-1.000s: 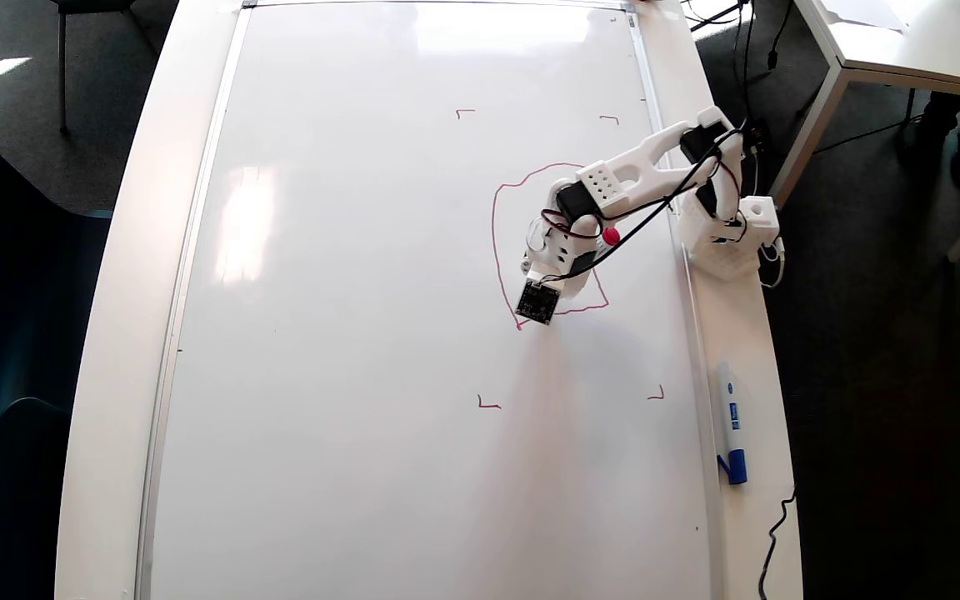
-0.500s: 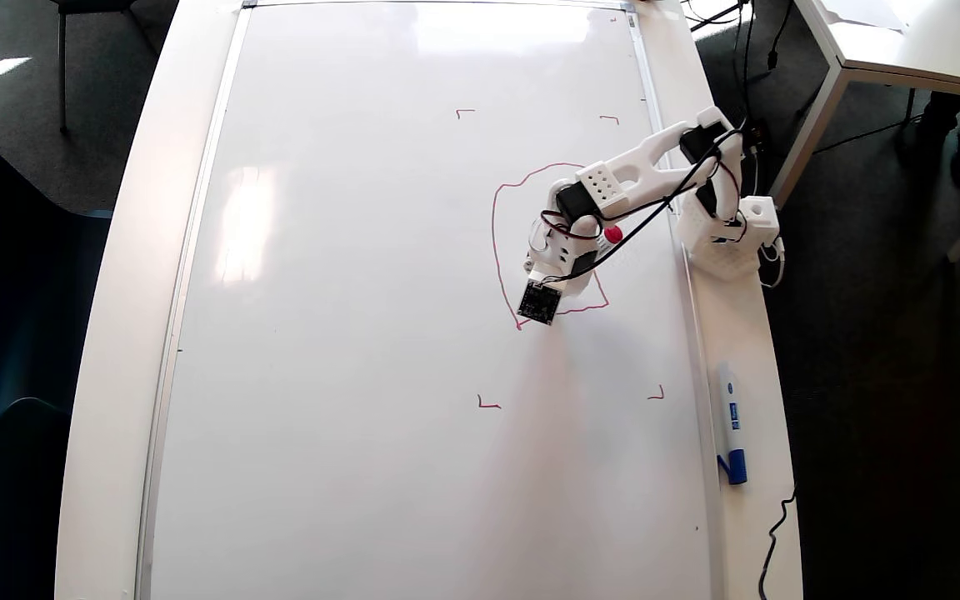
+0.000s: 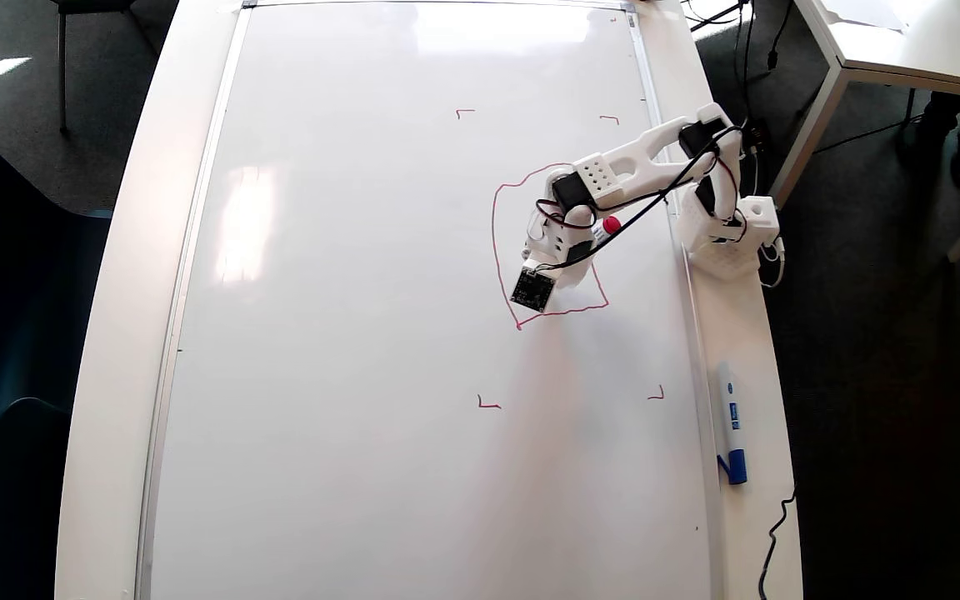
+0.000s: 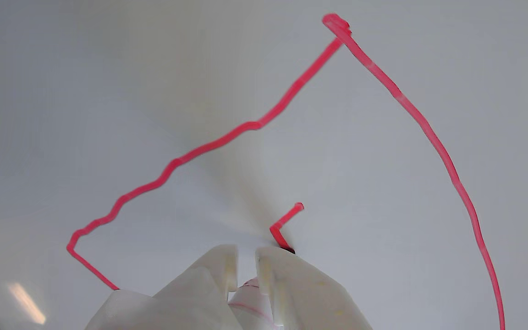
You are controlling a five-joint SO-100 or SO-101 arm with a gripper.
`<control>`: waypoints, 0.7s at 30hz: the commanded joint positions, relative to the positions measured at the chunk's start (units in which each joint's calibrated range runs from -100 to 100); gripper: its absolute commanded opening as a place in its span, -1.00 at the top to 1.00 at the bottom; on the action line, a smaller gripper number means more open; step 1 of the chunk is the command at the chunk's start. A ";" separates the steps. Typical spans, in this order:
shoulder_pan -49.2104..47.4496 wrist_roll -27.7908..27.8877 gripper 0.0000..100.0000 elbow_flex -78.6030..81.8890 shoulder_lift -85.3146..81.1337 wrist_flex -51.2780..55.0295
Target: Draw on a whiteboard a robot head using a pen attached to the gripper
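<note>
The whiteboard (image 3: 363, 333) fills the overhead view and is the backdrop of the wrist view (image 4: 108, 91). On it is the red outline of the robot head (image 3: 494, 237), a wobbly closed loop. My white gripper (image 3: 548, 258) hovers over the loop's lower left part. In the wrist view the gripper (image 4: 245, 256) is shut on the pen (image 4: 248, 298). The pen's tip rests at the end of a short red hooked stroke (image 4: 284, 220) inside the outline (image 4: 255, 124). From overhead, the pen's red end (image 3: 611, 225) sticks out behind the wrist.
The arm's base (image 3: 726, 237) stands on the table strip right of the board. A white marker with a blue cap (image 3: 731, 421) lies farther down that strip. Small red corner marks (image 3: 488, 405) frame the drawing area. Another table (image 3: 905, 42) stands at the top right.
The gripper has shifted up and slightly left in the overhead view, uncovering more of the outline's bottom line.
</note>
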 commanded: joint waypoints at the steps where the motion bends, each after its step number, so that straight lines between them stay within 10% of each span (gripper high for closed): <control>1: 3.16 0.20 0.99 0.08 -0.92 -0.59; 21: 0.14 0.20 0.99 -0.37 0.09 -6.24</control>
